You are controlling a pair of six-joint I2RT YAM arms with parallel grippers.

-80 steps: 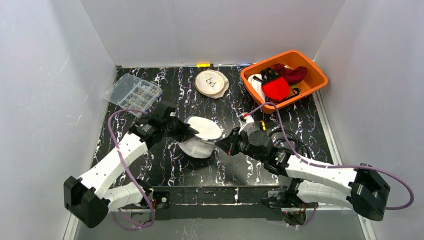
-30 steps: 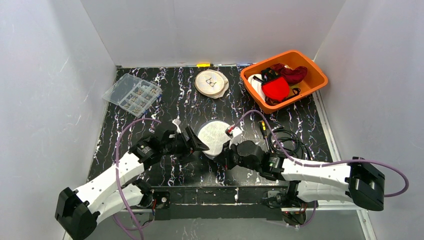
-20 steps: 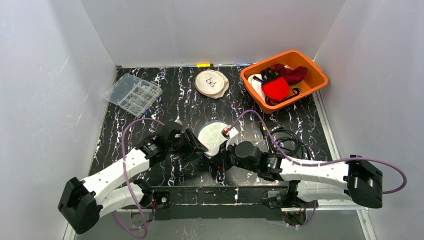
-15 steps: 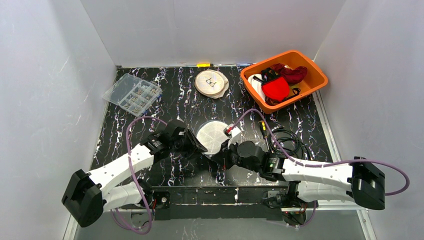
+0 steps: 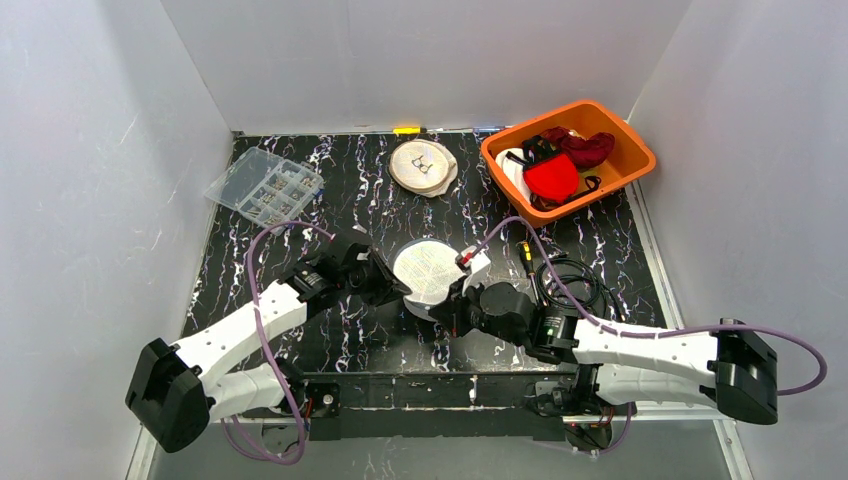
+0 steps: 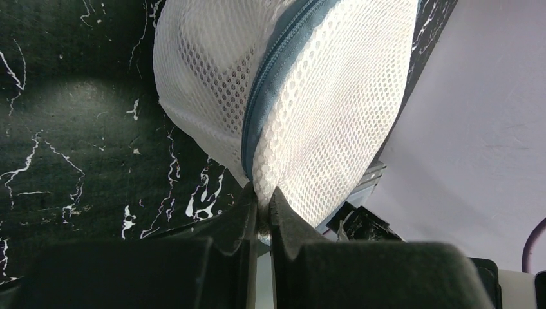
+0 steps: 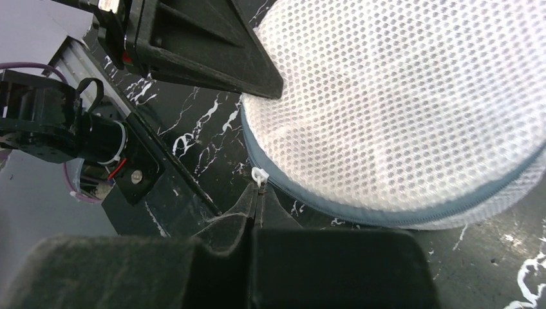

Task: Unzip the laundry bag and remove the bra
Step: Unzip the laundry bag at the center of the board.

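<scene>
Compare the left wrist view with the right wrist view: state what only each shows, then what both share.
Only left wrist: the left gripper pinching the laundry bag at its mesh edge beside the zipper, with a pale wall behind. Only right wrist: the right gripper shut on the white zipper pull, and the left gripper seen from outside, against the bag. Both: the white mesh bag, its blue-grey zipper and the black marbled table.

Two white robot arms, left arm point(image 5: 240, 330) and right arm point(image 5: 640, 345), at the bottom. Two round white mesh bags: laundry bag point(image 5: 430, 272) at centre, second bag point(image 5: 423, 165) at upper centre. One orange tub point(image 5: 630, 150) upper right. One clear compartment box point(image 5: 265, 187) upper left.
</scene>
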